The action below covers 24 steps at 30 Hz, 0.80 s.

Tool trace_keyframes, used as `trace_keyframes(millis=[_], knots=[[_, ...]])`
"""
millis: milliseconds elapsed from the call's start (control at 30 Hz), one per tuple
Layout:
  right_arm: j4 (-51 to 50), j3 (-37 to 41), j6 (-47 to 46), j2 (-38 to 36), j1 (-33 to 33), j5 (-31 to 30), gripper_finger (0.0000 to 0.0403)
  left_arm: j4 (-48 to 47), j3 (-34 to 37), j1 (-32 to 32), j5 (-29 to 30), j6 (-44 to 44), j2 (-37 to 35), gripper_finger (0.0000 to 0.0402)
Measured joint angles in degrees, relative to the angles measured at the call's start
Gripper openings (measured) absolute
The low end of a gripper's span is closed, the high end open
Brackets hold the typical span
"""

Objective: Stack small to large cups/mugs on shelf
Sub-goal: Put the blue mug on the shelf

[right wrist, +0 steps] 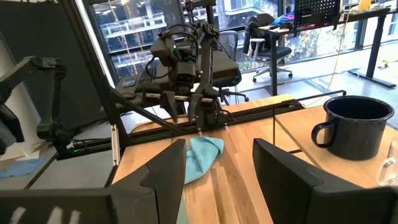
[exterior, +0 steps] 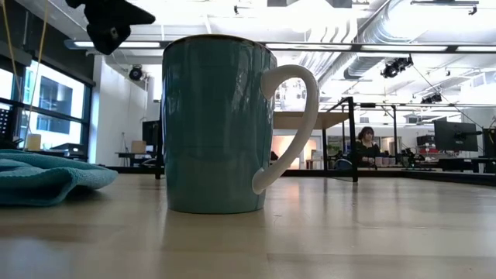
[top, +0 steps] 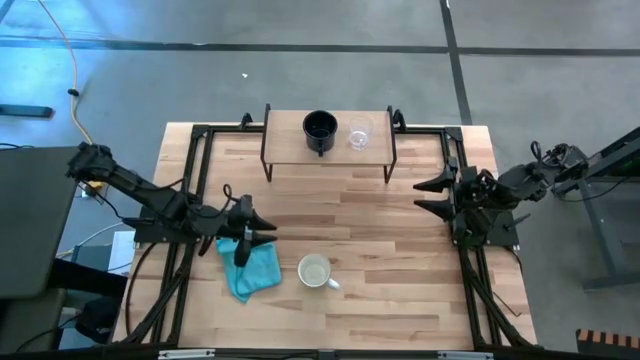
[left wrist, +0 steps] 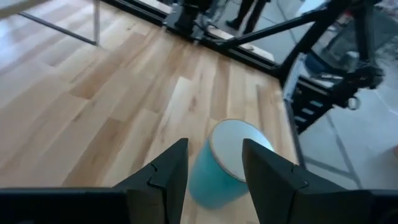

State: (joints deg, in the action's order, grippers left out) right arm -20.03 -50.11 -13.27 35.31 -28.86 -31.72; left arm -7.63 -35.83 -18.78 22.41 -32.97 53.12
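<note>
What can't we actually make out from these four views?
- Shelf with black mug and glass cup: mostly blocked in the low view by the teal mug.
- Glass cup: cut by the right wrist view's edge.
- Teal mug's handle: hidden in the left wrist view behind the left gripper.

The left arm reaches in from the table's left edge, elbow bent, its left gripper (top: 262, 228) held well above the tabletop with both dark fingers (left wrist: 166, 176) parted and nothing between them. The right arm waits folded at the table's right edge, its right gripper (top: 424, 196) pointing inward across the table, fingers (right wrist: 166, 172) spread wide and empty
</note>
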Motion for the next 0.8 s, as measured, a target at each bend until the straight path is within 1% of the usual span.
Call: trace_keyframes(millis=[133, 300, 567, 700, 800], knots=[[-0.2, 0.0, 0.5, 0.0, 0.0, -0.9, 0.0179, 2.3, 0.0, 0.0, -1.2, 0.1, 1.7, 0.0138], [-0.3, 0.0, 0.8, 0.0, 0.0, -1.1, 0.0179, 6.7, -0.6, 0.0, -2.6, 1.2, 6.1, 0.0138], [-0.8, 0.0, 0.3, 0.0, 0.0, -1.1, 0.0179, 5.8, -5.4, 0.1, -3.4, 6.4, 14.7, 0.0138], [-1.0, 0.0, 0.2, 0.0, 0.0, -1.1, 0.0179, 1.3, -8.1, 0.1, -3.1, 7.9, 18.0, 0.0138], [-1.2, 0.0, 0.3, 0.0, 0.0, -1.1, 0.0179, 0.1, -9.5, 0.1, -3.2, 8.4, 20.1, 0.0138]])
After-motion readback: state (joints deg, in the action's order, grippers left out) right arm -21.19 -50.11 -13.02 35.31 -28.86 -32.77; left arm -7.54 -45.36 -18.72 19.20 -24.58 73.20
